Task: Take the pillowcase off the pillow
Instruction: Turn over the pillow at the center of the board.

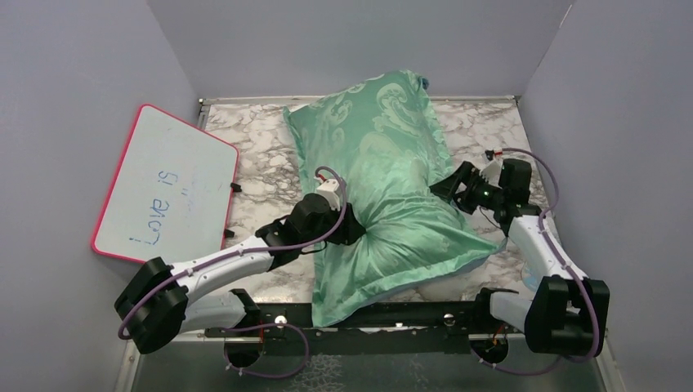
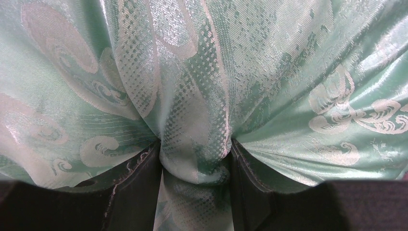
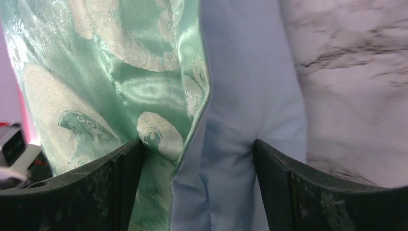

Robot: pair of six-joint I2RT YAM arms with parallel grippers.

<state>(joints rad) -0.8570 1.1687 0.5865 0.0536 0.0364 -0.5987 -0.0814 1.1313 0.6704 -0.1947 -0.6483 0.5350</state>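
The mint-green swirl-patterned pillowcase (image 1: 384,163) lies plump on the marble table (image 1: 253,155), running from far centre to the near edge. The pillow is hidden inside it. My left gripper (image 1: 358,229) is at the case's left side, holding a bunched fold of the green cloth (image 2: 192,120), which gathers between the jaws (image 2: 195,150). My right gripper (image 1: 447,186) is at the case's right edge. Its jaws (image 3: 198,144) press on a thick fold where the green face (image 3: 120,72) meets the plain light blue face (image 3: 240,96).
A pink-rimmed whiteboard (image 1: 167,184) with handwriting leans at the left, over the table's left edge. Grey walls enclose the back and both sides. Bare marble (image 3: 351,72) shows right of the pillowcase. A black rail (image 1: 368,314) runs along the near edge between the arm bases.
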